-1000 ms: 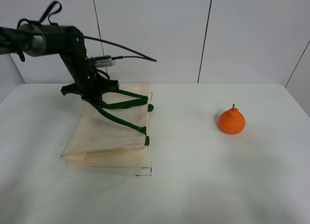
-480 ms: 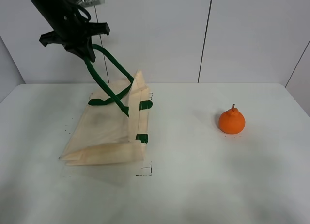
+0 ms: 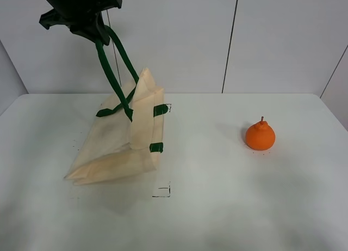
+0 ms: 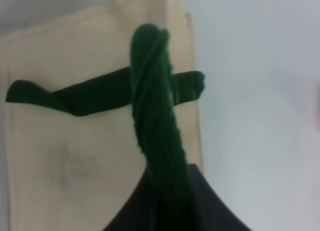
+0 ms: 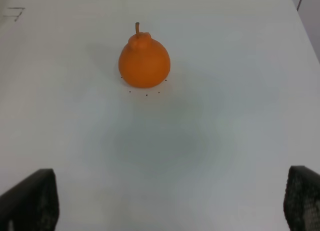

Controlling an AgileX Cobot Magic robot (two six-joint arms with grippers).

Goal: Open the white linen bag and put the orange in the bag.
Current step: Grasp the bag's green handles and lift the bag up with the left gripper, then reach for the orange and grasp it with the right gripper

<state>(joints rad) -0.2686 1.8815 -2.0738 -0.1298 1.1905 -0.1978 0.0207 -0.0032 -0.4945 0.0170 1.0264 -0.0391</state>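
The white linen bag [image 3: 122, 145] lies on the white table at the left, its right end pulled up into a peak. My left gripper [image 3: 97, 29] is high above it, shut on one dark green handle [image 3: 111, 66], which hangs taut. The other handle [image 3: 111, 111] droops against the cloth. In the left wrist view the held handle [image 4: 155, 116] runs into my gripper [image 4: 169, 203] above the bag [image 4: 75, 161]. The orange [image 3: 260, 136] stands on the table at the right, apart from the bag. It also shows in the right wrist view [image 5: 144, 61]. My right gripper [image 5: 167, 203] is open and empty, short of the orange.
The white table [image 3: 217, 207] ends at a white panelled wall behind. Small black corner marks [image 3: 162, 192] sit on the table in front of the bag. The right arm is outside the exterior view.
My left gripper has risen with the green handle. The bag's right end has lifted from lying flat to a raised peak. The orange has not moved.
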